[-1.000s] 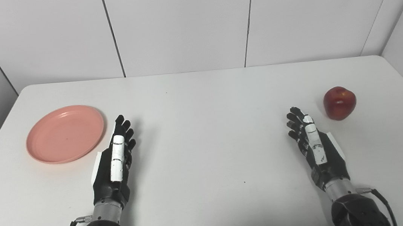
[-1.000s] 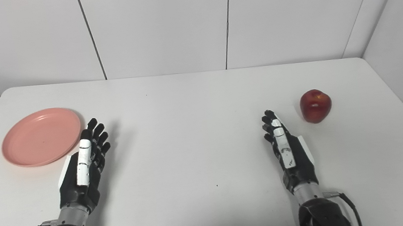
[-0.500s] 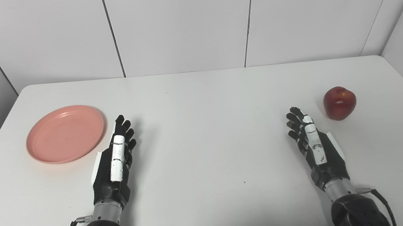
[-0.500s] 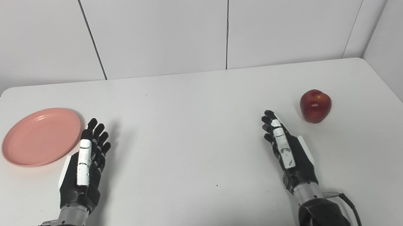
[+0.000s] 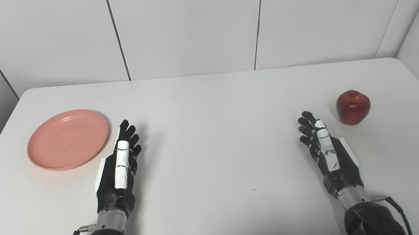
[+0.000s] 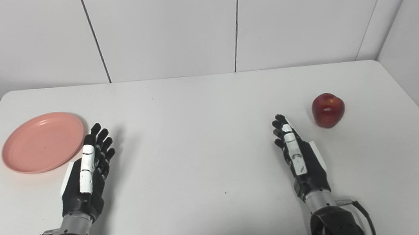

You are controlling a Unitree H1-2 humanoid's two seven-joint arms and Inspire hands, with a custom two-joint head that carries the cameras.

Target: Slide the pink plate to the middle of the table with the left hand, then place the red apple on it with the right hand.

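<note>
Fingers (image 5: pixel 127 131): on both hands stretched out straight and fanned slightly apart, pinching nothing; thumbs laid along the inner edge.

Left hand (image 5: pixel 119 171): empty, extended flat and low over the table (image 5: pixel 216 140), on its 8 o'clock side, pointing toward 12 o'clock. Fingertips lie just beside the plate's near right rim, at its 4 o'clock; whether they touch it cannot be told.

Right hand (image 5: pixel 325 149): empty, extended flat and low over the table's 4 o'clock side, pointing toward 12 o'clock with a slight lean to 11. Apart from the apple.

Plate (image 5: pixel 68 139): pink, round, shallow, nothing on it. Lies flat at the table's 9 o'clock side, well away from the centre.

Apple (image 5: pixel 352 106): red with a pale highlight on top, upright, stem dimple facing up. Sits on the bare table at its 3 o'clock side, near the right hand, at 3 o'clock from the fingertips.

Table: white, rounded corners, a few small dark specks on its surface.

Surround: pale panelled walls (image 5: pixel 183 22) at 12 o'clock and on either side.
</note>
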